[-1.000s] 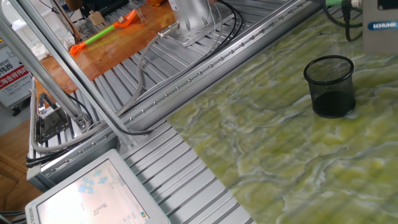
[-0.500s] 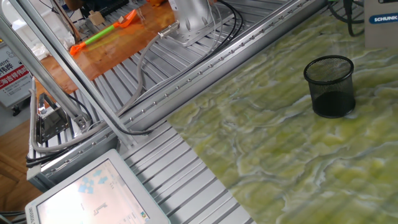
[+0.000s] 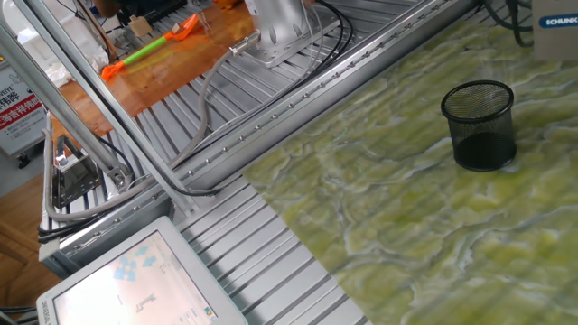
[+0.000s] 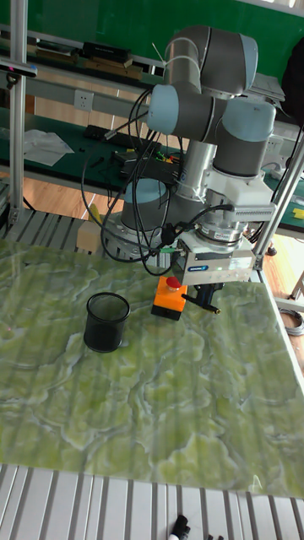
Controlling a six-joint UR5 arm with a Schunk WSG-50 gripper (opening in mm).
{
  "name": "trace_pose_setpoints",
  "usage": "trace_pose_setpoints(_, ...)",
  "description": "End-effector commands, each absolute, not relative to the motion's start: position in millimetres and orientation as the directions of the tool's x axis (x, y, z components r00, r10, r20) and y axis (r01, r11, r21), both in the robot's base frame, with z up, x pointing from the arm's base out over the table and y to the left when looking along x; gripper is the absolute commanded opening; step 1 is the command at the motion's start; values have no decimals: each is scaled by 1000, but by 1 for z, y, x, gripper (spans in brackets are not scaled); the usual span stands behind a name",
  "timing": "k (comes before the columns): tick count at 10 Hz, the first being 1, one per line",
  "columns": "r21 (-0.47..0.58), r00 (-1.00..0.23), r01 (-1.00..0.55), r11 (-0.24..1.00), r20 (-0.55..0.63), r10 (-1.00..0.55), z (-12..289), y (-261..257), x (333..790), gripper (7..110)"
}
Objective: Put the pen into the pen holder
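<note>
The pen holder [image 3: 479, 126] [image 4: 107, 321] is a black wire-mesh cup standing upright on the green marbled table [image 4: 169, 396]. In the tall fixed view my gripper [image 4: 206, 295] hangs above the table's far right part, well right of the cup. It is shut on the pen [image 4: 209, 305], a thin black stick held roughly level with its gold tip pointing right. In the fixed view only a corner of the gripper's grey body [image 3: 555, 27] shows at the top right edge, and its fingers and the pen are out of frame.
An orange box with a red button [image 4: 169, 299] sits just left of the gripper. A green-and-orange stick [image 3: 144, 52] lies on a wooden board at the far left. Aluminium rails, cables [image 3: 208, 108] and a tablet screen [image 3: 135, 280] border the table.
In the fixed view the gripper body has moved up and right, so less of it shows at the frame's edge. The cup has not moved.
</note>
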State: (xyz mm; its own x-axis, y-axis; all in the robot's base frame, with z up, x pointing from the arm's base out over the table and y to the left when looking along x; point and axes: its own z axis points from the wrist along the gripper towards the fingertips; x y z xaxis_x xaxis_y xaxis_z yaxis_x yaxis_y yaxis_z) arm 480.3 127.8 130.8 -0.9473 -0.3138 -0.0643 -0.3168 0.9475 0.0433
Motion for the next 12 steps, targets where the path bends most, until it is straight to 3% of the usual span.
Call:
trace_pose_setpoints(1, 38, -954, -293, 955, 49, -295, 132, 117, 454, 7)
trace_pose_setpoints(2, 48, -956, -289, 956, 41, -291, 132, 120, 455, 7)
trace_pose_setpoints(4, 112, -951, -307, 945, -57, -303, 192, 136, 501, 7)
trace_pose_setpoints(7, 141, -923, -349, 927, -223, -313, 266, 134, 497, 7)
trace_pose_setpoints(10, 175, -873, -344, 923, -421, -245, 302, 112, 512, 7)
trace_pose_setpoints(12, 189, -840, -357, 915, -493, -226, 298, 86, 513, 7)
